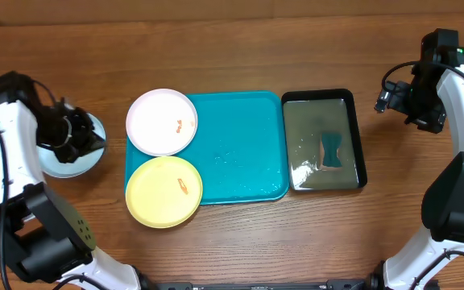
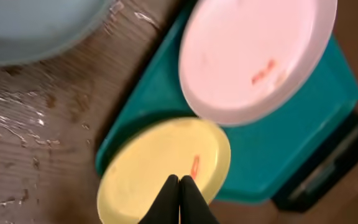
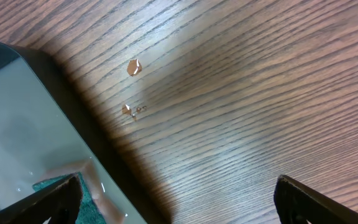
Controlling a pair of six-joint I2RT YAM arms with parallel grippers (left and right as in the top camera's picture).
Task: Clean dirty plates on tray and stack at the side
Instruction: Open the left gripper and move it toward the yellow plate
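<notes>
A white plate [image 1: 162, 121] and a yellow-green plate [image 1: 164, 191], each with a small orange smear, lie on the left end of the teal tray [image 1: 240, 145], overhanging its rim. The pale cyan plate [image 1: 71, 161] sits on the table left of the tray. My left gripper [image 1: 72, 135] hovers over it, shut and holding nothing. In the left wrist view, the shut gripper [image 2: 179, 186] points toward the yellow-green plate [image 2: 154, 168], with the white plate [image 2: 253, 56] beyond it. My right gripper [image 1: 391, 98] stands open over bare wood, right of the black tray.
A glossy black tray [image 1: 324, 141] holding water and a teal sponge [image 1: 331, 151] sits against the teal tray's right side. In the right wrist view the black tray [image 3: 17, 124] is at the left. Water drops [image 3: 133, 67] lie on the wood.
</notes>
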